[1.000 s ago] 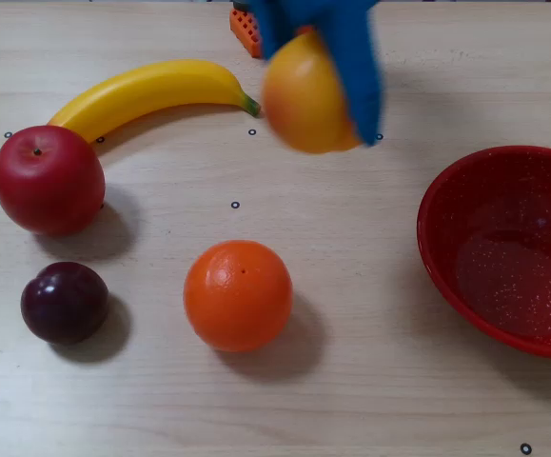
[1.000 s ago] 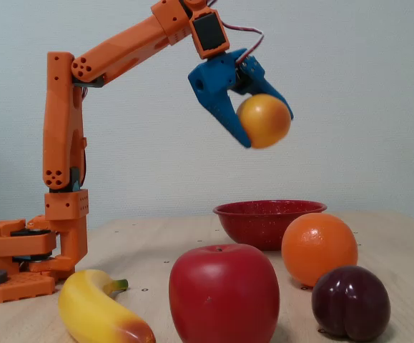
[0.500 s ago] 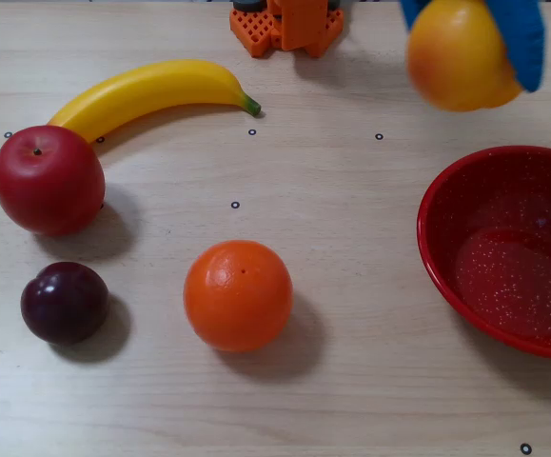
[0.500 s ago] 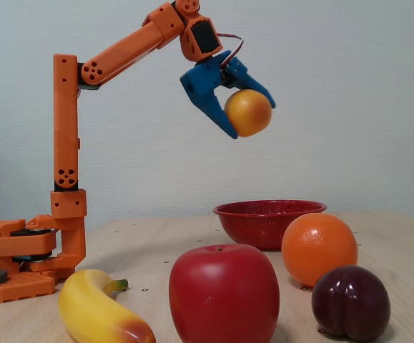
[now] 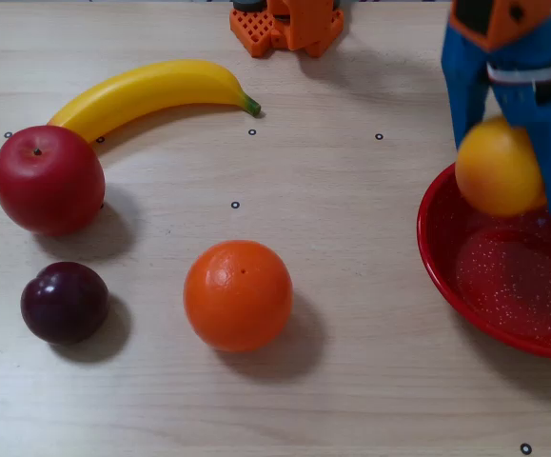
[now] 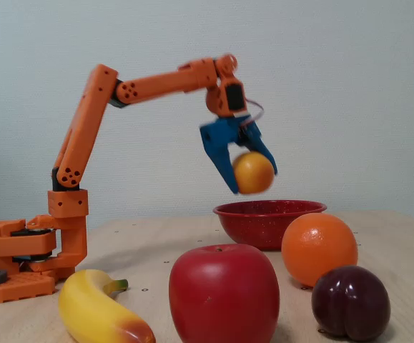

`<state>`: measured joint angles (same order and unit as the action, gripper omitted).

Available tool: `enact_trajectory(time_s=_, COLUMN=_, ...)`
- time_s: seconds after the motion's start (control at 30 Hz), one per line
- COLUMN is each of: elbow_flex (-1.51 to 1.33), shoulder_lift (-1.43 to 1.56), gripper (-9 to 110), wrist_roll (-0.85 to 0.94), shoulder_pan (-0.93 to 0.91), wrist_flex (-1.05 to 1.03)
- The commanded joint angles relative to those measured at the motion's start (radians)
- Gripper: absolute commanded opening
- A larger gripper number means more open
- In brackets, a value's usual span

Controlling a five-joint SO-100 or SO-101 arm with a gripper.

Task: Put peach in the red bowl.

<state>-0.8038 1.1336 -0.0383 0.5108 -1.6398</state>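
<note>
The peach (image 5: 497,169) (image 6: 253,173) is a small yellow-orange fruit held in the air between the blue fingers of my gripper (image 5: 513,181) (image 6: 255,179), which is shut on it. It hangs just above the far rim of the red bowl (image 5: 451,276) (image 6: 267,223), a wide shallow speckled bowl at the right of a fixed view from above. In the side fixed view the peach sits a short way above the bowl's rim, not touching it.
A banana (image 5: 151,90), a red apple (image 5: 47,179), a dark plum (image 5: 64,302) and an orange (image 5: 238,294) lie on the wooden table left of the bowl. The arm's orange base (image 5: 286,24) (image 6: 21,250) stands at the table's far edge.
The arm has stretched out and come down, carrying the peach from high behind the bowl to just over the bowl's rim. The other fruit has not moved.
</note>
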Motion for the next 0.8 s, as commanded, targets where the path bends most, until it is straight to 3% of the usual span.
enact_trajectory(time_s=0.0, elbow_flex=0.074, shoulder_lift=0.032, gripper=0, wrist_roll=0.061, shoulder_pan=0.02, wrist_flex=0.071)
enact_trajectory(time_s=0.4, elbow_flex=0.078, shoulder_lift=-0.129, gripper=1, wrist_roll=0.233, shoulder_pan=0.04, wrist_flex=0.265)
enact_trajectory(time_s=0.53, elbow_flex=0.075, shoulder_lift=-0.16, gripper=21, wrist_roll=0.256, shoulder_pan=0.041, wrist_flex=0.276)
enact_trajectory(time_s=0.77, elbow_flex=0.081, shoulder_lift=-0.184, gripper=43, wrist_roll=0.298, shoulder_pan=0.044, wrist_flex=0.268)
